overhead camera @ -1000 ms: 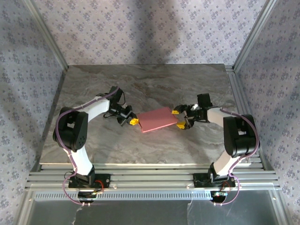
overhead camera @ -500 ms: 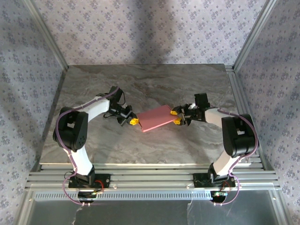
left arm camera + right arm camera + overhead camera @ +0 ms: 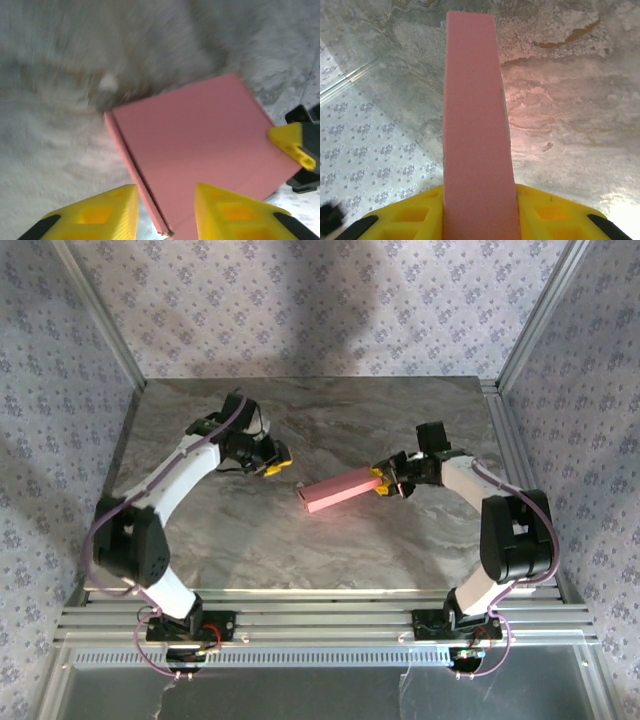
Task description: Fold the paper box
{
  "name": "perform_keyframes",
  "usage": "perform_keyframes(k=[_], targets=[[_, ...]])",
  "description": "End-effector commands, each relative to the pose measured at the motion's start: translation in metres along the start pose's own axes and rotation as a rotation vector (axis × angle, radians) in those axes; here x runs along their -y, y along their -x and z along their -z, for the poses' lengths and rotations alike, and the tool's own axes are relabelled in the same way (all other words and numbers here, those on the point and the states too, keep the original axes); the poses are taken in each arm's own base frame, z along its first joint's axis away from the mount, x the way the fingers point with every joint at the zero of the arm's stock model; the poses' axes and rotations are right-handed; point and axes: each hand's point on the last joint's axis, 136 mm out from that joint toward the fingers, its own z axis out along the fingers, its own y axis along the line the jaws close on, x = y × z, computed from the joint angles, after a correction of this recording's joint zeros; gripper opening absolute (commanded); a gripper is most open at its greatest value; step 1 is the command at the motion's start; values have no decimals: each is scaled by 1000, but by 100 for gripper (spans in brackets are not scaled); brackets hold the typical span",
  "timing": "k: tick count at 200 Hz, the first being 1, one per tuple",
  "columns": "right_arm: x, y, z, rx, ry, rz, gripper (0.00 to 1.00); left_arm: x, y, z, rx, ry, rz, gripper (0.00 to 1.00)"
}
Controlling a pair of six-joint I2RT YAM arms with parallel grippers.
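paper box clamped in right pincer, its near end hidden, left pincer apart

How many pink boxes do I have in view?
1: the paper box, mid-table, its right end clamped in the right gripper, apart from the left gripper. Nothing suggests a hidden one.

White arm links, black joints, purple cables, chunky yellow claw fingers with hollow pockets.
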Motion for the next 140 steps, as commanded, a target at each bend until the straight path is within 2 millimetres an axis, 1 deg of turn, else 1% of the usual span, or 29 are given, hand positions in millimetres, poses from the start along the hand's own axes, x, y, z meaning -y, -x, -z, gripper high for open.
perform_keyframes(k=[1,5,10,18,25,32,58,65,81,99,124,140], targets=[[11,-7,17,19,-93,-86,34,43,-18,18,129,72,-555,40],[9,-7,17,19,-90,-86,34,58,-24,17,155,55,-655,43],[12,-9,20,16,-112,-105,34,68,-35,14,164,51,-752,47],[11,-10,22,16,-127,-111,34,84,-51,11,185,37,-906,52],[11,-10,24,15,-137,-114,34,90,-62,6,197,46,-1006,58],[10,-11,25,11,-146,-116,33,95,-68,1,200,61,-1076,59],[12,-10,27,6,-162,-136,33,95,-86,-25,93,111,-1233,60],[12,-10,27,6,-163,-142,32,96,-91,-30,72,121,-1280,63],[13,-9,29,9,-165,-151,32,93,-98,-41,32,161,-1367,64],[14,-9,32,13,-167,-158,31,88,-100,-52,1,192,-1417,65],[15,-9,34,15,-167,-169,31,90,-112,-62,-41,142,-1455,65],[14,-8,36,17,-163,-175,31,86,-115,-69,-67,154,-1462,65]])
